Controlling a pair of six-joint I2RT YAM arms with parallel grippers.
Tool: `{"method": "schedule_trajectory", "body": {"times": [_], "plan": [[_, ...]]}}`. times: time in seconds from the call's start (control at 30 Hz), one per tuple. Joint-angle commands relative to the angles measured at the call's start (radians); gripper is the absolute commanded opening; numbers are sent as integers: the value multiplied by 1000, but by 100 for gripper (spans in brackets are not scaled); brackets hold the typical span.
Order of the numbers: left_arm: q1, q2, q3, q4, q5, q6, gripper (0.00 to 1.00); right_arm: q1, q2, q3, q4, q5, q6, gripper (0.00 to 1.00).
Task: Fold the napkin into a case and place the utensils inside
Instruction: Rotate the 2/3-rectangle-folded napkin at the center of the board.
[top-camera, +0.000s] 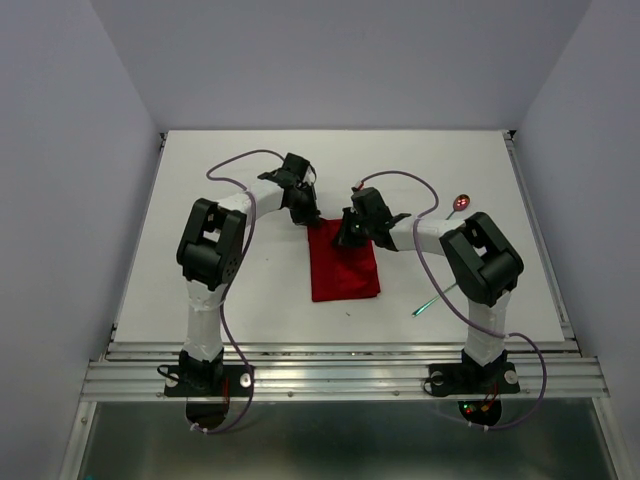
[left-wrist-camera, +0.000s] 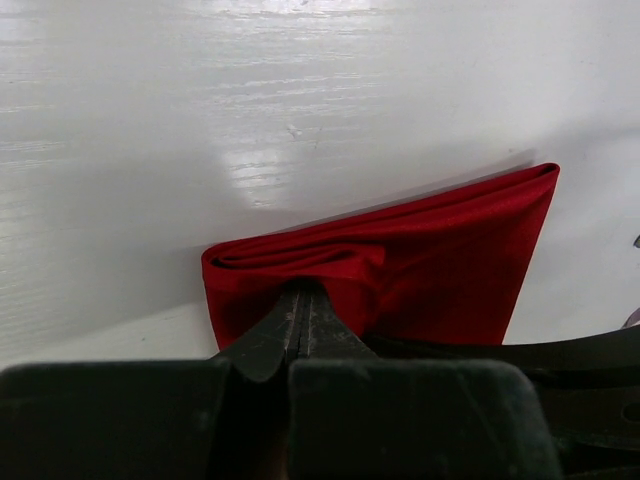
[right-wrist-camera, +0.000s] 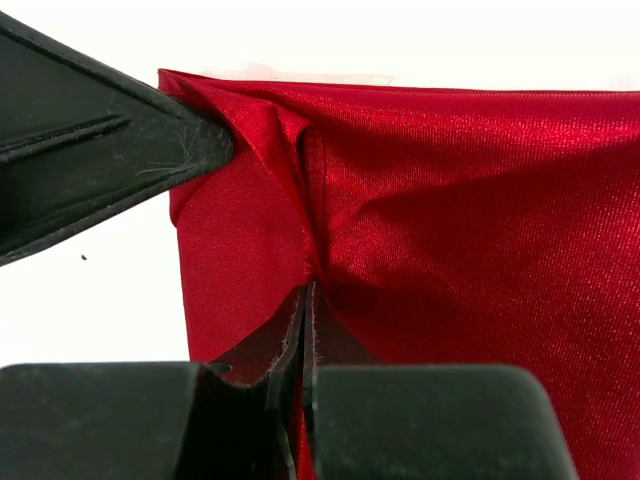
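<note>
The red napkin lies folded in a rectangle at mid-table. My left gripper is shut on its far left corner, and the cloth bunches at the closed tips in the left wrist view. My right gripper is shut on the upper layer in from the far edge, just to the right, with napkin pinched between the closed tips. The left gripper's fingers show in the right wrist view at the corner. Of the utensils, a spoon with a red bowl lies at the right and a teal-handled fork at the near right.
The white table ends at a metal rail along the near edge. Grey walls stand to the left, right and back. Cables loop from both arms over the far part of the table.
</note>
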Motion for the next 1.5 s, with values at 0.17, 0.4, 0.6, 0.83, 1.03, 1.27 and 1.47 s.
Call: {"method": "schedule_trajectory", "body": {"times": [0.17, 0.4, 0.6, 0.83, 1.03, 1.27, 1.47], "plan": [[-18, 1, 79, 18, 37, -2, 0, 5, -17, -16, -78, 4, -35, 3], [-27, 45, 112, 21, 53, -5, 0, 5, -20, -12, -81, 4, -36, 2], [-35, 62, 124, 41, 67, -13, 0, 5, -15, -10, -84, 0, -39, 2], [-48, 89, 144, 50, 80, -28, 0, 5, -7, -3, -95, -6, -47, 2], [-53, 125, 136, 47, 70, -46, 0, 5, -14, 11, -121, 9, -64, 2], [-65, 142, 106, 44, 52, -46, 0, -12, -177, -4, -164, 198, -76, 36], [-65, 136, 75, 53, 47, -42, 0, -124, -255, -64, -193, 233, -70, 62]]}}
